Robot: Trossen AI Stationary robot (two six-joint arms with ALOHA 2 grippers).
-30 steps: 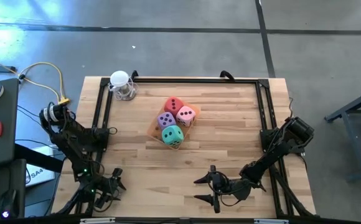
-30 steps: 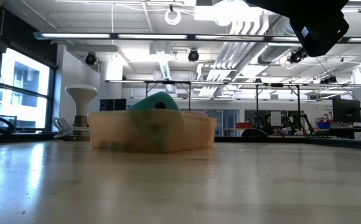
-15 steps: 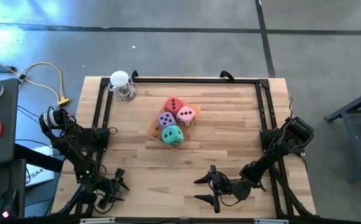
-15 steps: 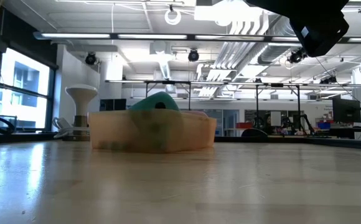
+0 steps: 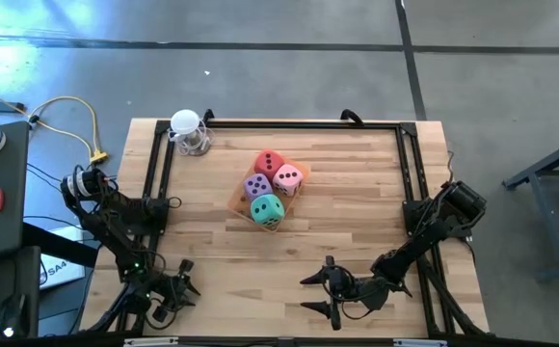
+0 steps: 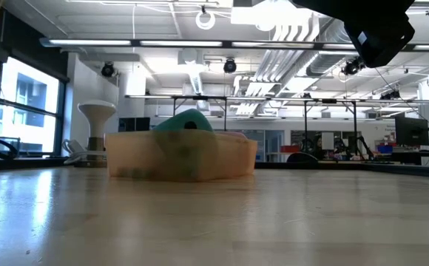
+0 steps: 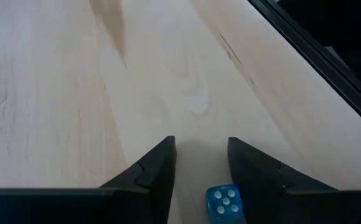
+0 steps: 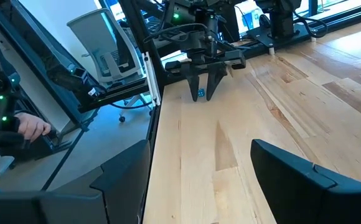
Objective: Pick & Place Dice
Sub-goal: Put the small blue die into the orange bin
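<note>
While the left gripper [image 7: 199, 158] has drawn its two dark fingers closer around a small see-through blue cube [image 7: 223, 202] near the table's front left corner, not yet squeezing it, four soft dice [image 5: 269, 188], red, pink, purple and teal, sit in the orange tray [image 5: 238, 201]. The right gripper [image 5: 316, 295] waits spread wide.

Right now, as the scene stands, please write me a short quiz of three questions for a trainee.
1. True or false: the four big dice all sit in the orange tray.
2. What lies between the fingers of the left pincer? A) a small blue die B) the purple die C) nothing
3. Fill in: the right pincer, raised above the table near its near edge, is ____ (open/shut).
Key: 1 true; 2 A; 3 open.
</note>
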